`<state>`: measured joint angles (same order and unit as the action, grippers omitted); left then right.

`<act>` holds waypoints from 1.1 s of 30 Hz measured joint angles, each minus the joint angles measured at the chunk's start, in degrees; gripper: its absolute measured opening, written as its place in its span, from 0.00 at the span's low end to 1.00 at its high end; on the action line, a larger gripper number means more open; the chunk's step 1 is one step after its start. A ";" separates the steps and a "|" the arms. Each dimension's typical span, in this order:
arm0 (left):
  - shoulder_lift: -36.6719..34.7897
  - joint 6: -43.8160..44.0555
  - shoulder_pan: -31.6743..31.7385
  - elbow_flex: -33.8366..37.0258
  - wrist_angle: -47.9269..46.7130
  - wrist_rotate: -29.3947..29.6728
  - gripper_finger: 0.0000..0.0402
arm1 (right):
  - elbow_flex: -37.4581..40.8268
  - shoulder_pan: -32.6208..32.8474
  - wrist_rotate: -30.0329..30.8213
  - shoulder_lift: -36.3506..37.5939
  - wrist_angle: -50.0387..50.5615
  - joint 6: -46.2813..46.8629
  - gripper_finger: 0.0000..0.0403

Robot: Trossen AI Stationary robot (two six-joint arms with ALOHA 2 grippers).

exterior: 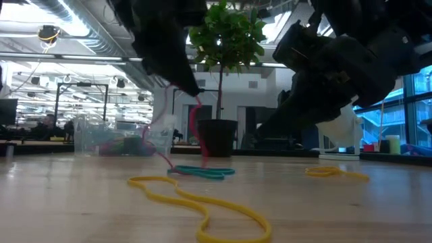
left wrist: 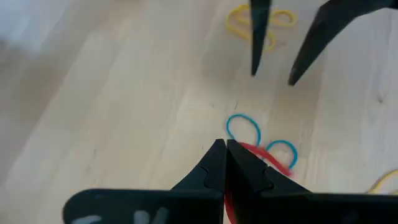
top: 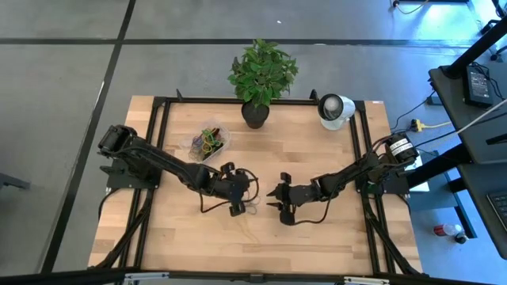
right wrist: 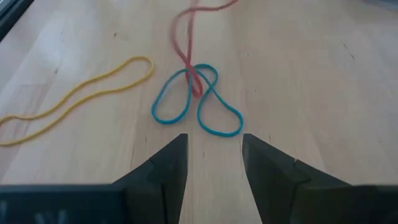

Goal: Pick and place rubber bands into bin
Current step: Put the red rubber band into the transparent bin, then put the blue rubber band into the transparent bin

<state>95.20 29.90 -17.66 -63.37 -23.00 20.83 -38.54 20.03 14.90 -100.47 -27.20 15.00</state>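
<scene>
My left gripper point(left wrist: 225, 149) is pinched shut on the red band point(right wrist: 186, 43), which trails over the blue band point(right wrist: 196, 102). The bin point(top: 210, 142) lies left of centre, towards the back. My right gripper point(right wrist: 214, 155) hovers open, holding nothing, just right of the blue band.

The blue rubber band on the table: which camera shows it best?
The right wrist view: the blue rubber band lies whole and close, twisted into two loops, with a red band crossing it. The left wrist view shows it partly behind that arm's tool. The low view sees it edge-on, as a thin strip. In the high view I cannot make it out.
</scene>
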 joint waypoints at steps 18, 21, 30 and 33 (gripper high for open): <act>3.65 2.58 -5.83 0.60 13.22 -7.32 0.03 | 0.02 0.00 0.02 0.00 0.30 1.22 0.39; 6.69 5.85 -5.60 0.58 16.59 -7.94 0.09 | 0.02 0.00 0.02 0.00 1.48 1.37 0.39; 11.50 10.07 -3.58 0.56 25.24 -12.32 0.37 | 0.05 0.39 -1.04 2.22 14.46 11.82 0.36; 11.14 10.02 -3.31 0.57 23.96 -12.70 0.43 | 0.37 1.41 -1.51 5.57 19.18 11.99 0.33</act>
<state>106.34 39.92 -20.97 -62.79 0.97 8.13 -38.18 21.44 13.39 -94.89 -8.02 27.00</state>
